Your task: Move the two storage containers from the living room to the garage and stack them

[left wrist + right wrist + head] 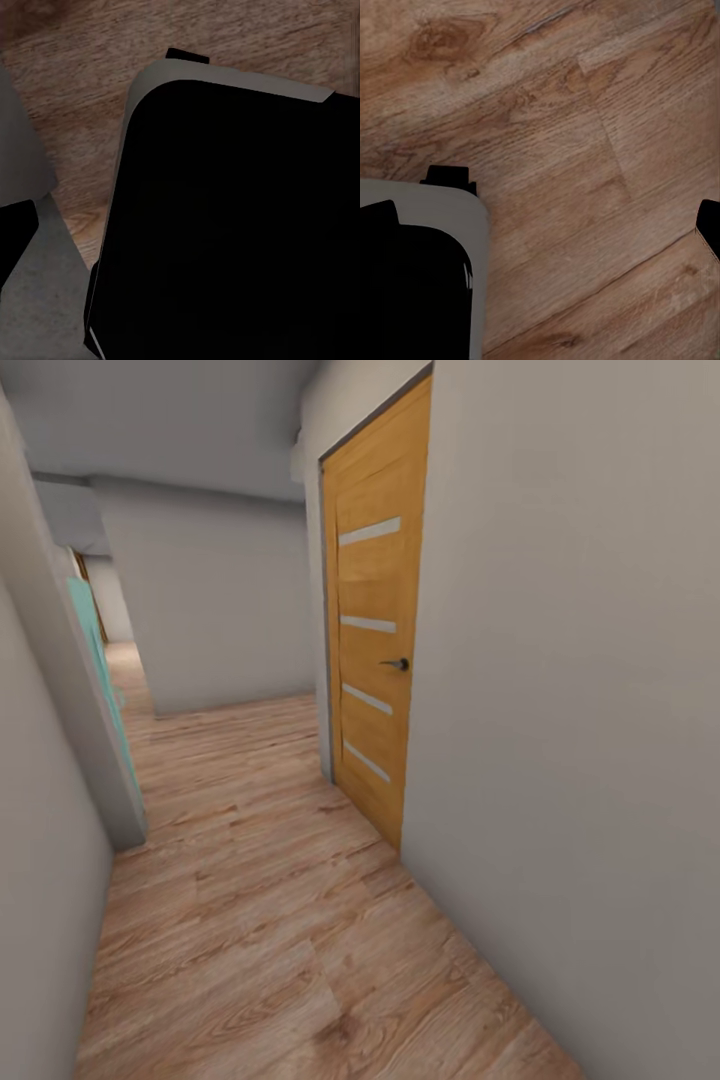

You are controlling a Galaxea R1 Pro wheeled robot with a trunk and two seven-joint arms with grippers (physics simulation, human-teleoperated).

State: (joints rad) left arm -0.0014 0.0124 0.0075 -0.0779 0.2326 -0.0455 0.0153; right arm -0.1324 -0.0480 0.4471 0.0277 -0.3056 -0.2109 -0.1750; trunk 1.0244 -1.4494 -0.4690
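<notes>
Hallway of wood-plank flooring (260, 920) with a closed wooden door (375, 650); fingers' spread cannot be told.

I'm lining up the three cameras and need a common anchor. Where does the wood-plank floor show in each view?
Head view: wood-plank floor runs down the hallway, past the orange door.
Left wrist view: planks along the top and left, behind the robot's dark base.
Right wrist view: planks across most of the picture.
Shared landmark: the plank floor itself.

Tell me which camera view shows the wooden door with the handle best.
The head view: the wooden door stands closed on the hallway's right wall, handle and pale strips clear. Both wrist views look down at wood-plank flooring, giving nothing of the door.
</notes>
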